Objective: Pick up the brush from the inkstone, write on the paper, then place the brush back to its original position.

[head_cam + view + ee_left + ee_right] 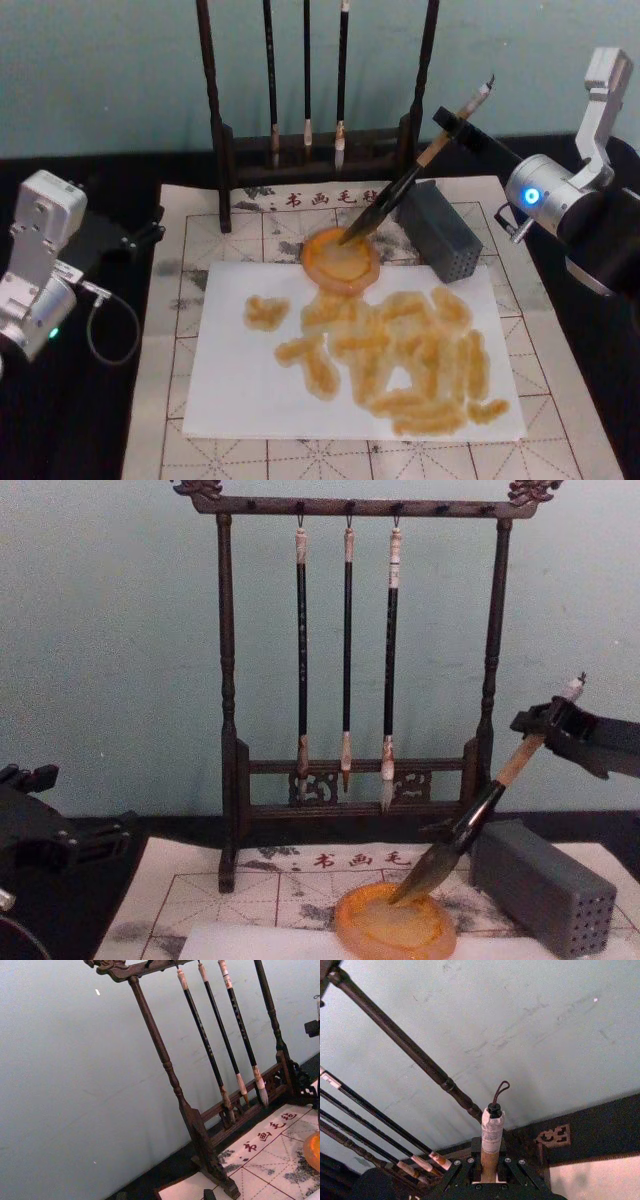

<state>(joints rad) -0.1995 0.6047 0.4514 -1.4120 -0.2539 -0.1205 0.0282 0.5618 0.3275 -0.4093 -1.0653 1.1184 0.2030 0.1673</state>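
Two claws logged. The right claw (452, 122), upper right of centre in the head view, pinches the brush (410, 185) high on its tan handle. In the right wrist view the jaws close on either side of the handle, and the whitish end with its small loop (493, 1127) stands out past them.

The brush slants down toward frame left. In the chest view (480, 805) its dark tuft tip reaches into the inkstone (350, 925) and appears to touch the inner surface. The inkstone (312, 265) lies at the centre of the head view and overlaps the top edge of the paper (225, 385).

The paper lies flat on the red-grid mat (190, 215), in the lower middle of the frame. Amber strokes (400, 350) cover its centre and right part. A grey perforated block (445, 235) stands just to the right of the inkstone.

The brush rack (228, 730) stands behind the mat. Three thin brushes (347, 650) hang from it.

The left claw (125, 238) sits at the left edge of the head view, over the dark worktop (50, 430) beside the mat, well apart from the brush. It is spread wide open.
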